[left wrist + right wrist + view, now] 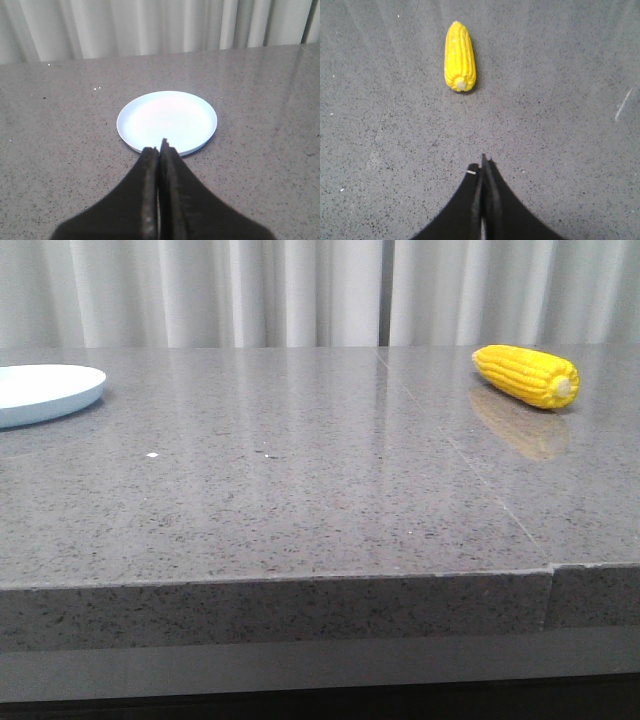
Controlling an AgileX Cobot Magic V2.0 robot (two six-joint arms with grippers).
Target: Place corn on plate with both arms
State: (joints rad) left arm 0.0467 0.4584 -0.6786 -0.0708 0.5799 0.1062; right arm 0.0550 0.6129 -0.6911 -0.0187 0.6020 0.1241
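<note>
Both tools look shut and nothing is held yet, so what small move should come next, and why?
Probably open the right tool and ease it toward the corn. That tool is shut and empty, the cob lies apart from it on the grey table, its stub end facing the wrist camera. The plate is empty, with the shut left tool high above the table.

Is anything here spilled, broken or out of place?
Nothing stands out. The corn lies whole on its side at the table's far right, well apart from the empty plate at the far left. Both grippers, left and right, are shut and hold nothing. Only a few tiny pale specks dot the stone.
</note>
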